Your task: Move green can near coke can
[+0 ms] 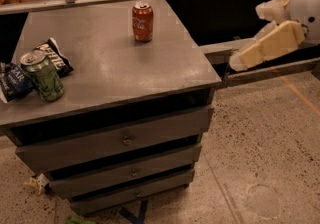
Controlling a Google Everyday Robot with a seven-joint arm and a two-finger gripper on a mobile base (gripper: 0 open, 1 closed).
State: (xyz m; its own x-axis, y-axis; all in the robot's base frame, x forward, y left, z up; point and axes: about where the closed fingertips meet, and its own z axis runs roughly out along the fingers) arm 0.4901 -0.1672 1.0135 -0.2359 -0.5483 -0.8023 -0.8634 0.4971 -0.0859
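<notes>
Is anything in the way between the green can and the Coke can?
Nothing visible. Bare cabinet top lies between the green can, front left, and the coke can at the back. The two snack bags sit left of and just behind the green can, off that path. The gripper hangs off to the right, beyond the cabinet.

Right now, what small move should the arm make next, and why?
Probably carry the gripper over the cabinet toward the green can: it hangs beyond the cabinet's right edge, while the green can stands far from the coke can.
</notes>
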